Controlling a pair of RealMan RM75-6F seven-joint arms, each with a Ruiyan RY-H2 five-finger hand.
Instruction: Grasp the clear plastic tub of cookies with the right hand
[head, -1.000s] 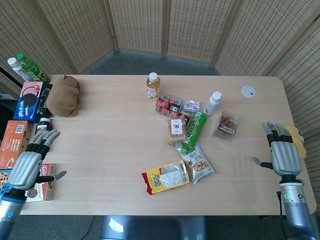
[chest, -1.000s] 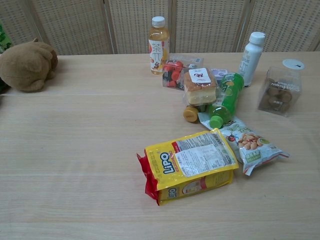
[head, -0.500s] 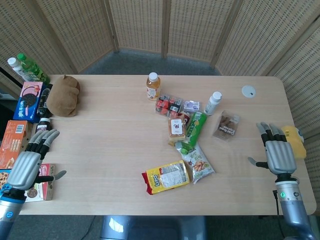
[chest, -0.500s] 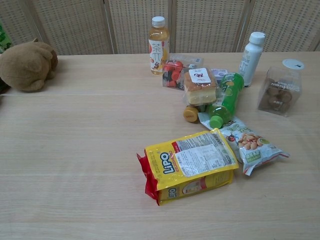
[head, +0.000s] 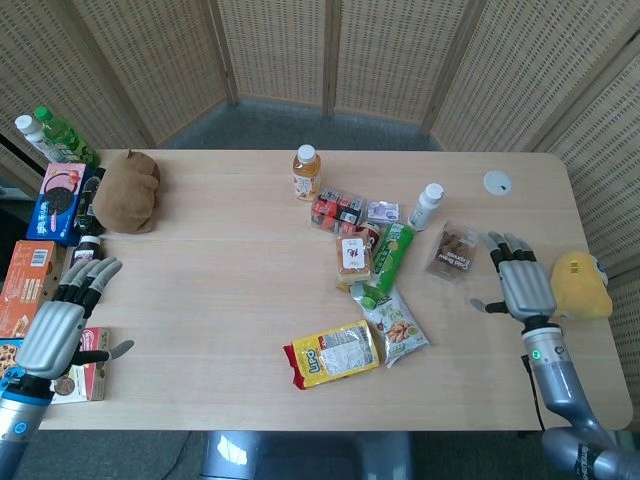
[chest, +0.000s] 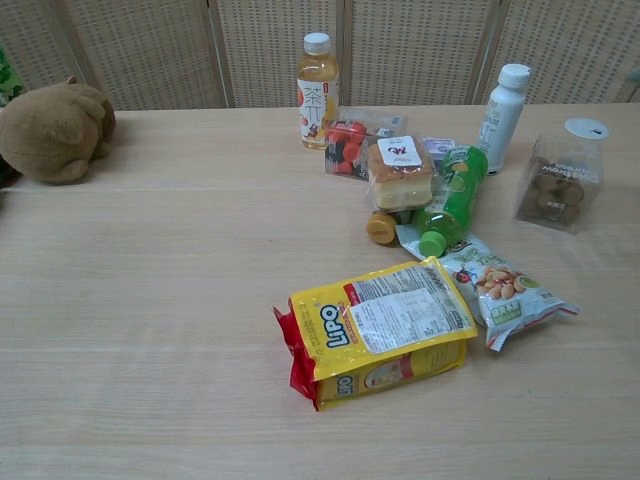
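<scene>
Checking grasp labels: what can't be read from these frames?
- Right hand: outside the chest view; head view shows only its back, palm hidden.
- Clear plastic tub of cookies: label too small in both views.
- Left hand: outside the chest view.

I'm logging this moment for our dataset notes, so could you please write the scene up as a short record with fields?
target: clear plastic tub of cookies, standing on the table, untouched
right hand: open, fingers apart, just right of the tub, not touching it
left hand: open, at the table's left edge, holding nothing
nearest neighbours of tub: white bottle behind it, green bottle lying to its left
other item: yellow plush toy right of the right hand
task stage: grasp not yet made
</scene>
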